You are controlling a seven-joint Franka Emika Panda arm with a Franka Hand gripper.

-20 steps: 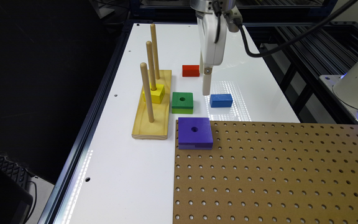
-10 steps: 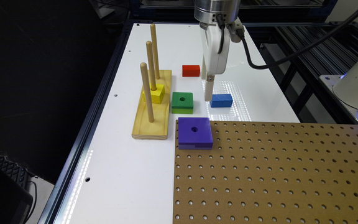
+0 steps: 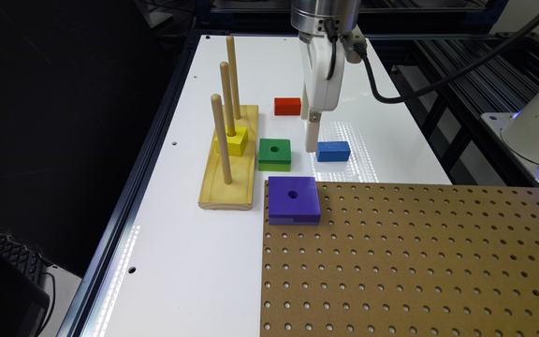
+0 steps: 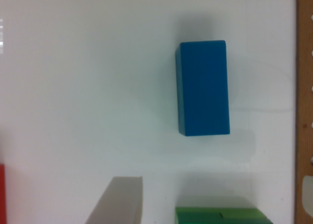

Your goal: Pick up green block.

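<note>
The green block [image 3: 274, 154] lies flat on the white table [image 3: 204, 262], dark green on top with a lime band below and a round hole in its middle. My gripper [image 3: 311, 136] hangs just above the table, in the gap between the green block and a blue block [image 3: 333, 151], a little to the exterior view's right of the green one. In the wrist view the gripper [image 4: 212, 204] is open with nothing held. One grey finger [image 4: 120, 202] shows there, beside an edge of the green block [image 4: 222, 215], and the edge of the other at the right border.
A wooden base [image 3: 229, 173] with three upright pegs holds a yellow block [image 3: 232, 141] left of the green block. A red block [image 3: 287, 106] lies behind, and a purple holed block [image 3: 294, 200] sits on the brown pegboard [image 3: 414, 262] in front. The blue block [image 4: 203, 87] is close by.
The gripper has come down and forward toward the table, its tip now level with the green and blue blocks. The blocks have not moved.
</note>
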